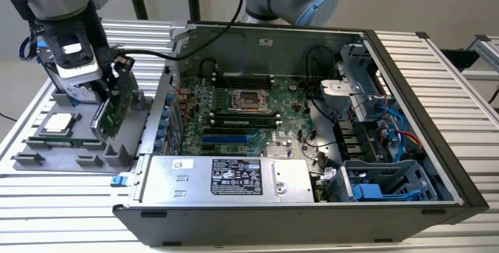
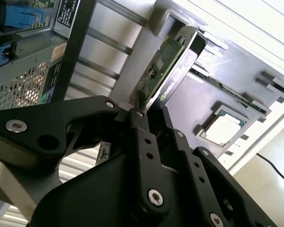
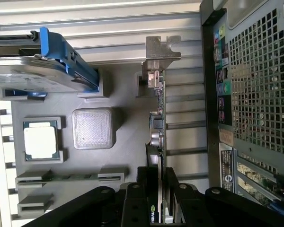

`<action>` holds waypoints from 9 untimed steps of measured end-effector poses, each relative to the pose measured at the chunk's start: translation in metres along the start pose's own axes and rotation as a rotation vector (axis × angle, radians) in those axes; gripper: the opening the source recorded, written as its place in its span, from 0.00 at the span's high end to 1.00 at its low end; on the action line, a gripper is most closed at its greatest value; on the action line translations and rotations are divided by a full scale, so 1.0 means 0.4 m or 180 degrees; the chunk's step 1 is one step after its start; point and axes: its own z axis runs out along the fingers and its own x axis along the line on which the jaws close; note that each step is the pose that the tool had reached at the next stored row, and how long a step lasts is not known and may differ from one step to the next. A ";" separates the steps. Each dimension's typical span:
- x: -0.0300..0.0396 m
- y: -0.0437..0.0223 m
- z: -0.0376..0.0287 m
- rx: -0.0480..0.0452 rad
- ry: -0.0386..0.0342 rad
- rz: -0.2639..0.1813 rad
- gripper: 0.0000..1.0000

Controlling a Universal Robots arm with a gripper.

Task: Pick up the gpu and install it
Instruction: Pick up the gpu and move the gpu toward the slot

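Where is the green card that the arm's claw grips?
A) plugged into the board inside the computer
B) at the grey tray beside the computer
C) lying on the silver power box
B: the gripper is shut on the gpu at the grey tray, outside the computer case.

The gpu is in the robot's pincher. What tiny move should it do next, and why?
Probably a small straight lift. The gripper is shut on the gpu, which stands on edge low by the holders of the gray tray, beside the open computer case. Rising first should keep the card from catching on them.
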 end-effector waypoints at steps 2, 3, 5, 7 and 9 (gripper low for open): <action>0.000 0.000 -0.002 0.0000 0.0000 0.0000 1.00; 0.000 0.000 -0.003 0.0000 0.0000 0.0000 1.00; 0.000 0.000 -0.004 0.0000 0.0000 0.0000 1.00; 0.000 0.000 -0.007 0.0001 0.0001 0.0000 1.00; 0.000 0.000 -0.010 0.0000 0.0000 0.0000 1.00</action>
